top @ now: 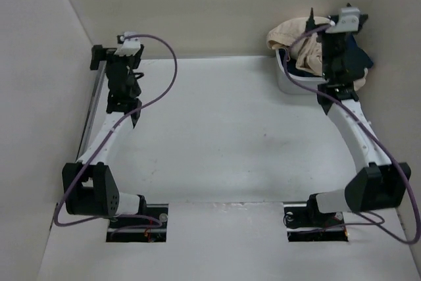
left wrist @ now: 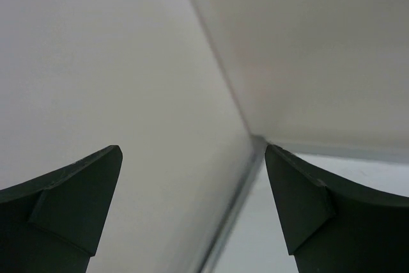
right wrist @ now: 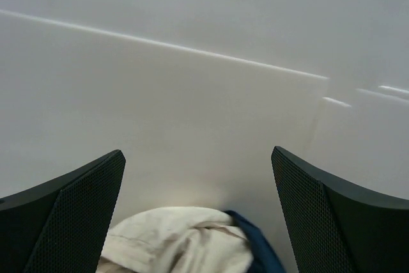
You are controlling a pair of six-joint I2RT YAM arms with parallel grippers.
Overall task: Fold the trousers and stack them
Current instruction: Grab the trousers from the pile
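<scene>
Overflowing white bin (top: 295, 85): trousers (top: 290, 33), blue garment (right wrist: 258, 249); left end effector (left wrist: 192, 148), right end effector (right wrist: 197, 153) wide, empty.

We have open room across the middle of the table (top: 223, 129), between the two arms. The far right corner is blocked by a bin (top: 289, 83) heaped with the trousers (top: 289, 34) and a blue cloth (right wrist: 259, 250). The right gripper (right wrist: 198, 155) hangs spread above the heap, with the wall ahead. The left gripper (left wrist: 192, 148), also spread, faces the corner of the left wall (top: 39, 64), beside a rail (top: 92, 106).
</scene>
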